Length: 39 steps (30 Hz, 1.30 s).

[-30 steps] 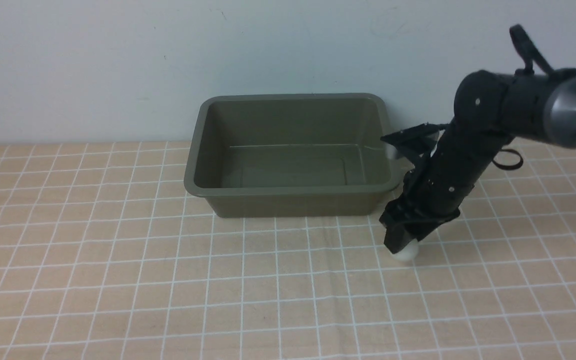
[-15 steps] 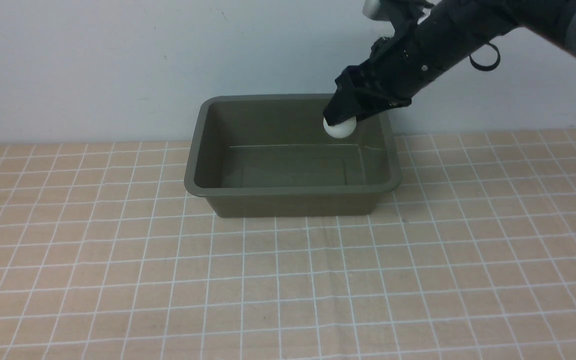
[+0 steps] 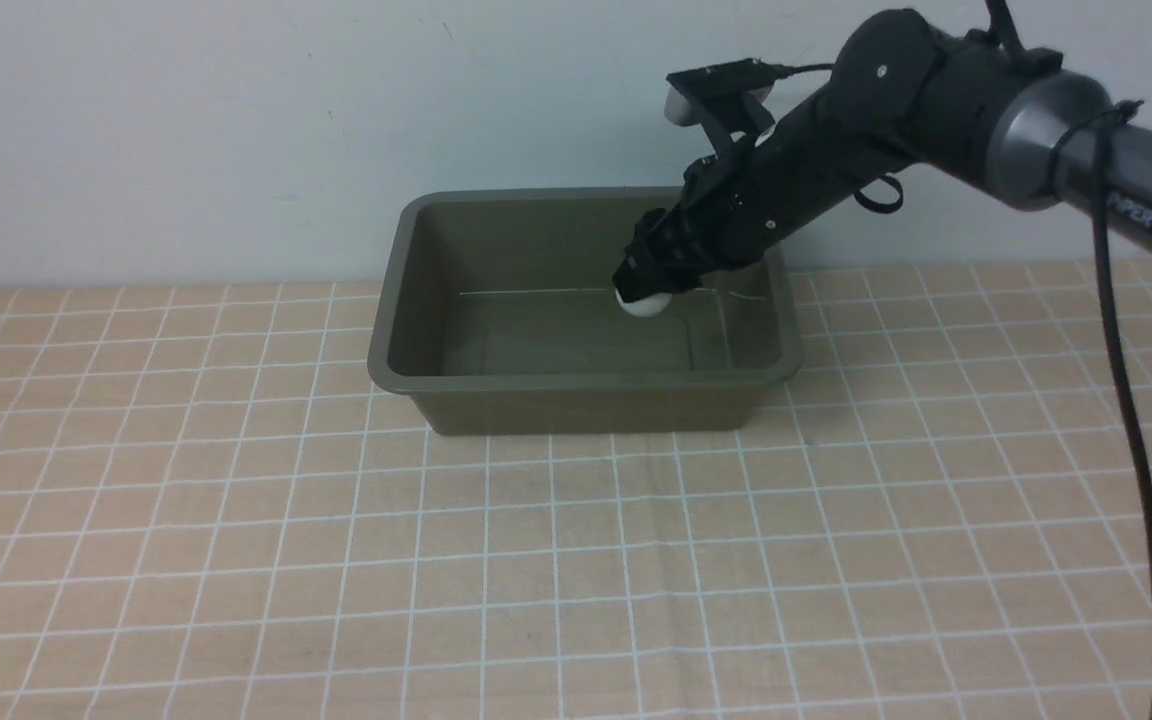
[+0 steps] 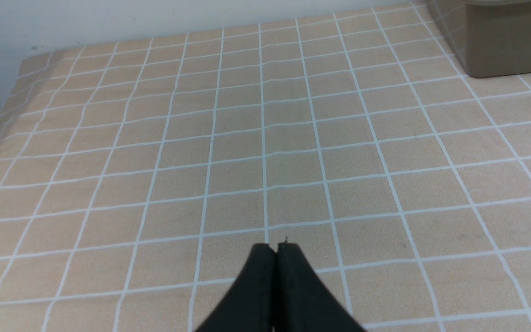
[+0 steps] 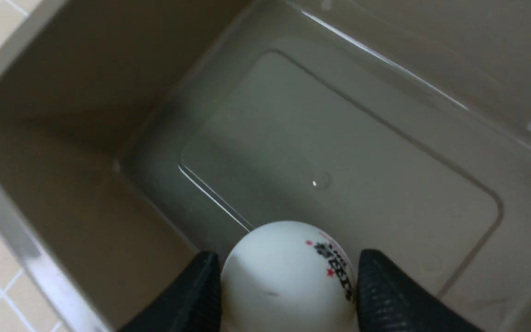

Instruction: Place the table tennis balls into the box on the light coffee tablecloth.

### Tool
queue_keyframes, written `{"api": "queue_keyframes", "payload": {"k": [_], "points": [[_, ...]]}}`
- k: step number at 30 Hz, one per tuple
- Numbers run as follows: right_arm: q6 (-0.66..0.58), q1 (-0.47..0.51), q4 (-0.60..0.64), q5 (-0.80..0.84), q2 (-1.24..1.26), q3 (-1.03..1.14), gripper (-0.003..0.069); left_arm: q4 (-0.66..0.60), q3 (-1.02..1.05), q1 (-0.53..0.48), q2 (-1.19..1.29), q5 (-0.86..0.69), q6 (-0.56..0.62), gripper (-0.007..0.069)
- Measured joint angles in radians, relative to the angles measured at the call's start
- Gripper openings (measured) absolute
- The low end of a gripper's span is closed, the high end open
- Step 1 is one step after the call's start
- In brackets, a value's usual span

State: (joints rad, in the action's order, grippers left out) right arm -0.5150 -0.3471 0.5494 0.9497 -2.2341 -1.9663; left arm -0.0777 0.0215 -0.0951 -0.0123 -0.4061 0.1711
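Now the right jaws clasp the white table tennis ball within the olive box, toward its right side. The box rests on the light coffee tablecloth. The left jaws are clenched together, empty.

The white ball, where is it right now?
In the front view, the ball is clamped in the right gripper, high inside the green tub, toward its right end.

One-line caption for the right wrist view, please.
Right gripper holding the white table tennis ball over the floor of the olive-green box.
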Motion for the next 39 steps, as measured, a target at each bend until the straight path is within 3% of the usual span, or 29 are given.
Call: {"api": "queue_keyframes", "payload": {"k": [6,13,18,26,28,32,39], "points": [[0.000,0.000,0.000,-0.008,-0.037,0.000,0.0563,0.000,0.000,0.000,0.000,0.000,0.000,-0.0069],[0.000,0.002,-0.030,0.052,-0.013,-0.061,0.0574,0.000,0.000,0.000,0.000,0.000,0.000,-0.0069],[0.069,0.040,-0.146,0.258,0.093,-0.225,0.0452,0.000,0.000,0.000,0.000,0.000,0.000,-0.0069],[0.198,0.149,-0.271,0.309,0.324,-0.245,0.0062,0.000,0.000,0.000,0.000,0.000,0.000,-0.0069],[0.216,0.172,-0.274,0.312,0.388,-0.221,0.0013,0.000,0.000,0.000,0.000,0.000,0.000,-0.0069],[0.231,0.199,-0.275,0.314,0.550,-0.151,-0.0013,0.000,0.000,0.000,0.000,0.000,0.000,-0.0069],[0.226,0.203,-0.278,0.322,0.951,0.182,-0.0018,0.000,0.000,0.000,0.000,0.000,0.000,-0.0069]]}}
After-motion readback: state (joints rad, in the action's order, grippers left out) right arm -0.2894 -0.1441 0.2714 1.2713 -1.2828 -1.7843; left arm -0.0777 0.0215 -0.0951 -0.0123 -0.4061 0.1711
